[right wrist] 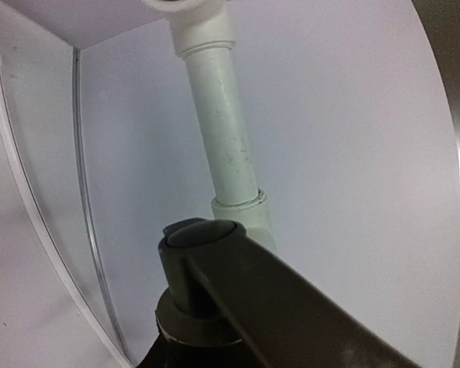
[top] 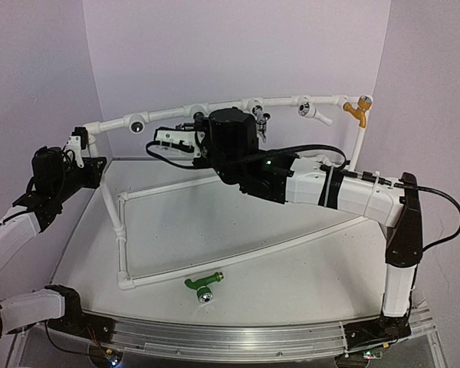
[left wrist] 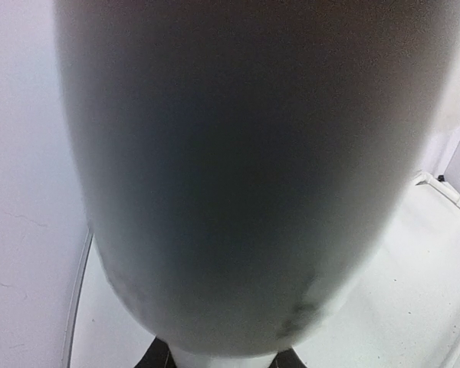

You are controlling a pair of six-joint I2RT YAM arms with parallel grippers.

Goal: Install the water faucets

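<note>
Lavender walls point(top: 238, 46) enclose a white counter point(top: 307, 268) carrying a white pipe frame point(top: 215, 106). At far left, the left gripper point(top: 77, 146) is closed on the frame's corner post, apparently clamping it, though its wrist view is blurred. At the top rail, the right gripper point(top: 172, 142) has the dark faucet point(right wrist: 207, 238) directly before it, beside a pipe fitting. Whether its jaws pinch the faucet cannot be told. Near the frame's front rail, the green faucet point(top: 202, 284) lies on the counter.

We see soft, even light; a blurred, shadowed pipe point(left wrist: 238, 176) fills our left wrist view, and right wrist edges curve.
</note>
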